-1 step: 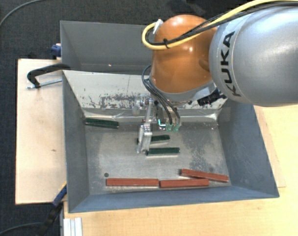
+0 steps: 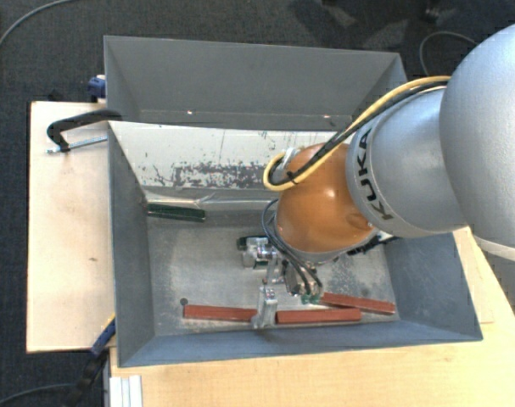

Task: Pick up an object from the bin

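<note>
Gripper (image 2: 281, 306) stood low by the front wall of the bin (image 2: 130, 253), seemingly touching the red-brown flat strips (image 2: 219, 314) lying there, its spread impossible to tell; the arm (image 2: 427, 159) read "KUKA".

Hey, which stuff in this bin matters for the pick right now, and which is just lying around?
Job: claw, down by the near wall of the bin; red-brown strips lying beside it there.
Lying about: dark green bar at the far left; small dark speck, near left.
</note>
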